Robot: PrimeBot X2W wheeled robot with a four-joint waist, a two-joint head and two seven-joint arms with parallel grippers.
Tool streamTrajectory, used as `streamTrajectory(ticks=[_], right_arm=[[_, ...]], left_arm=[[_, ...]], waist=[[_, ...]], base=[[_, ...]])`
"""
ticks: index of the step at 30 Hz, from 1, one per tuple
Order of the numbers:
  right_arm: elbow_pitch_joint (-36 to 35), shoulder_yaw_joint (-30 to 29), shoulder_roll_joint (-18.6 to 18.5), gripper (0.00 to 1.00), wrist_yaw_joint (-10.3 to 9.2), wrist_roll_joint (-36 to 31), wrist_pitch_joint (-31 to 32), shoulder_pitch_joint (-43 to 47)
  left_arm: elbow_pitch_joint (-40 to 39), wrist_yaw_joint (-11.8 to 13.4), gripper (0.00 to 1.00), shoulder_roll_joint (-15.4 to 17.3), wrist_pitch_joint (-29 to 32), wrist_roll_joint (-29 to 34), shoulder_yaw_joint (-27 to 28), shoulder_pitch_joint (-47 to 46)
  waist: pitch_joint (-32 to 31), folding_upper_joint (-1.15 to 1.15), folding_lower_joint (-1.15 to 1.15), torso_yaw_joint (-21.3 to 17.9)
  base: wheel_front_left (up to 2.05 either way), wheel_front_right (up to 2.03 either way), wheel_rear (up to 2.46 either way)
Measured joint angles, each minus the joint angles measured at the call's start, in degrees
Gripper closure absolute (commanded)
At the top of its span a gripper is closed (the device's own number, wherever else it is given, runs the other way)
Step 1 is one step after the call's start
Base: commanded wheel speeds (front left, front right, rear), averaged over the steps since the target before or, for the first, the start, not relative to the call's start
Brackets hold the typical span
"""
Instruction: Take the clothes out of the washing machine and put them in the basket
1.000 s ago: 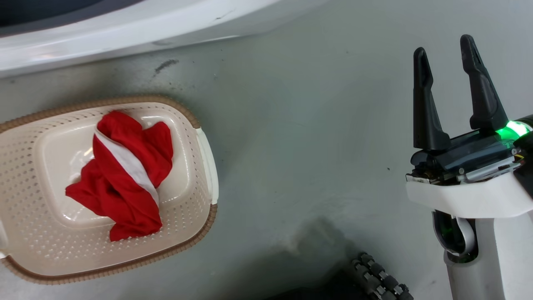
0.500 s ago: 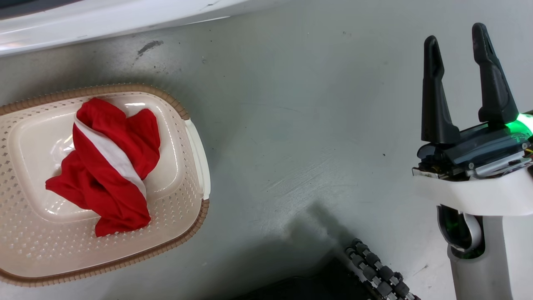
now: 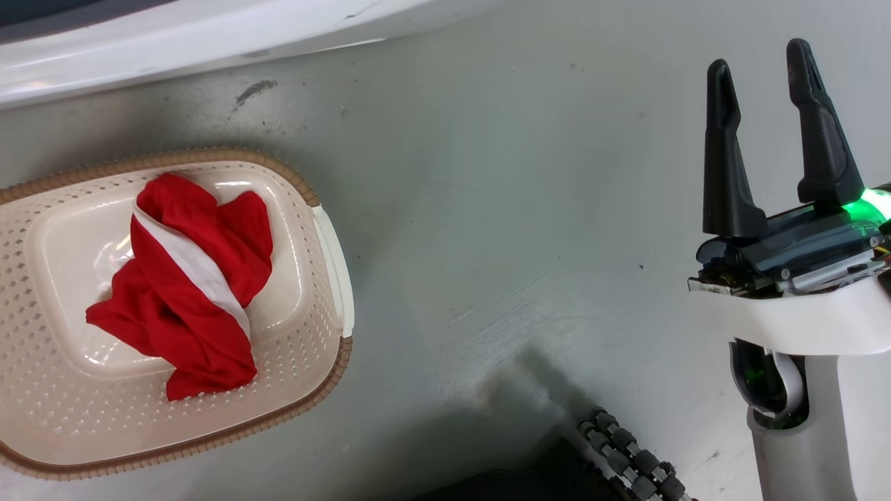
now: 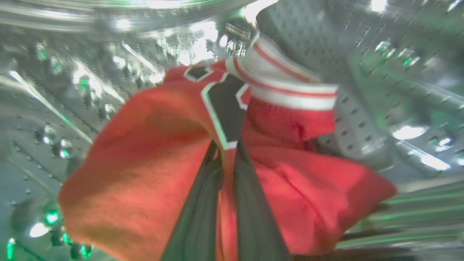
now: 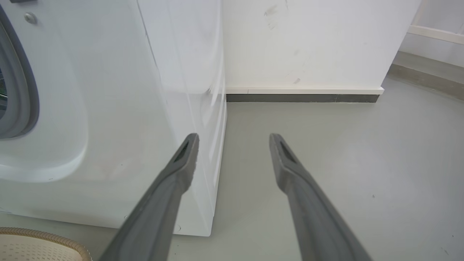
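Left gripper (image 4: pixel 226 145) clenched on red jersey with black-and-white numerals (image 4: pixel 145 170), inside perforated steel drum (image 4: pixel 65 83). Right gripper (image 3: pixel 760 59) spread, empty, over bare grey floor (image 3: pixel 522 209), well apart from cream perforated plastic basket with brown rim (image 3: pixel 334 369); corner of white washing machine (image 5: pixel 108 108) near. Red white-striped garment (image 3: pixel 195 292) lies in basket. Since half second ago: head camera shifted slightly; garment's folds unchanged.

Grey floor (image 3: pixel 487 174), smooth and faintly scratched, with a dark scuff (image 3: pixel 255 89) toward the top of the head view. White wall (image 5: pixel 326 47) beyond, smudged high up, with a dark skirting strip (image 5: pixel 301 98) along the base, capped by a thin white ledge (image 5: pixel 304 90).
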Motion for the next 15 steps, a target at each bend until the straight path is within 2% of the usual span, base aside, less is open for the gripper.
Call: streamTrajectory(ticks=[7, 15], right_arm=[[0.7, 0.0, 0.0, 0.0, 0.0, -0.7, 0.0, 0.3], [2.2, -0.4, 0.0, 0.0, 0.0, -2.8, 0.0, 2.0]], left_arm=[[0.2, 0.0, 1.0, -0.8, -6.2, -2.4, 0.1, 2.9], [0.4, 0.0, 1.0, -4.1, -15.2, -6.8, 0.3, 10.2]], waist=[[-3.0, 0.0, 0.0, 0.5], [-8.3, 0.0, -0.01, 2.3]], base=[[0.0, 0.0, 0.0], [0.0, 0.0, 0.0]])
